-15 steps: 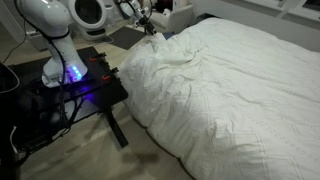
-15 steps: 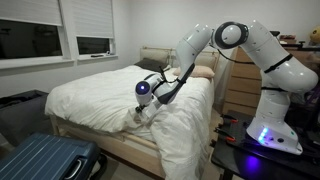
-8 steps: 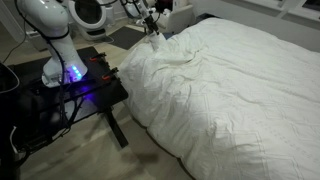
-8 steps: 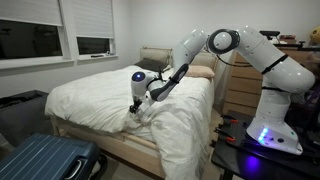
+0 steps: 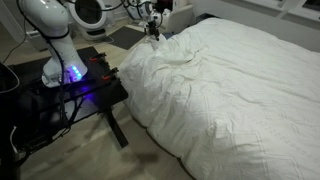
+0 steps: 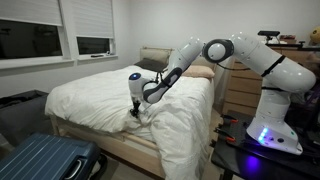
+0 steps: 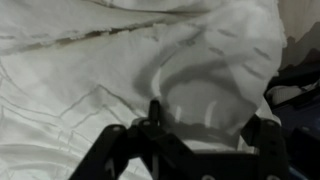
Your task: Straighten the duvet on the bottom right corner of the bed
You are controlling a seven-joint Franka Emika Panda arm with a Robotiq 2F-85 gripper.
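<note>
One big bed [image 6: 152, 56] takes up most of the room. The white duvet [image 6: 95, 92] covers most of it and is crumpled on the near right side. The white arm [image 6: 240, 52] reaches over. Its gripper [image 6: 134, 112] sits on that crumpled part, jaws spread around a bump of duvet.

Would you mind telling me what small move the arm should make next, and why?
Probably close the pincer on the raised fold of the duvet: in the wrist view the jaws stand apart with that fold between them, and the duvet lies bunched here, so gripping should come before pulling it flat.
</note>
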